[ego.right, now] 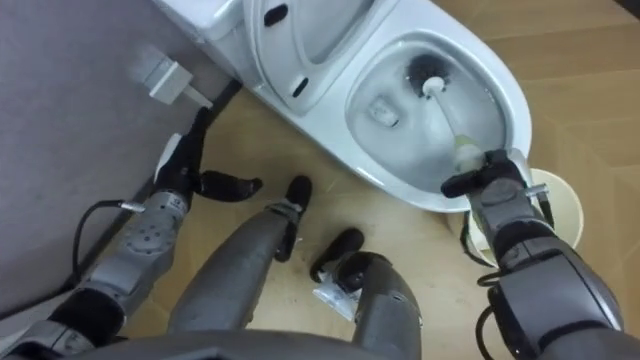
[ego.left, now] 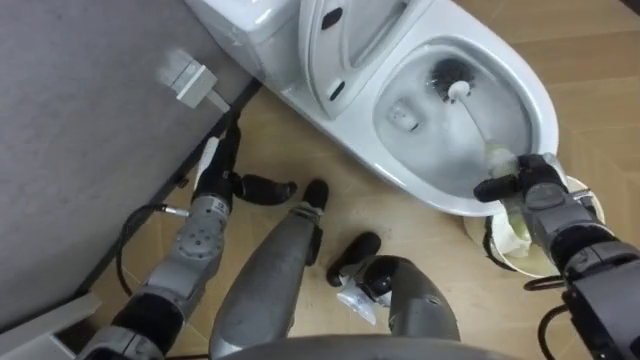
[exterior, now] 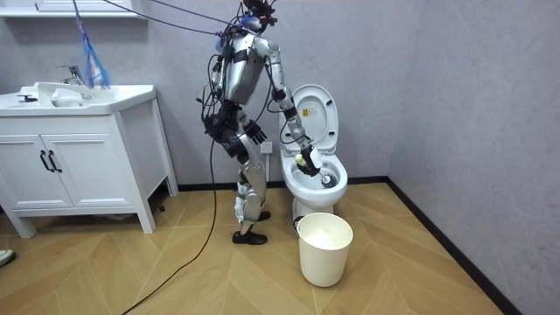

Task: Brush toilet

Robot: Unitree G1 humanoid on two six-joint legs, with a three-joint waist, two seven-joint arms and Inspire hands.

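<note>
The right robot hand reaches over the front rim of the toilet, fingers clenched round the handle of the toilet brush; its black bristle head sits deep in the bowl. The left robot hand hangs beside the wall, fingers straight and released.

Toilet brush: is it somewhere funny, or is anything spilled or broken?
Nothing stands out. The toilet brush has its head down in the toilet bowl, where it belongs, and the right hand is curled round its handle. The white bucket stands upright on the floor nearby, and no spill shows.
</note>
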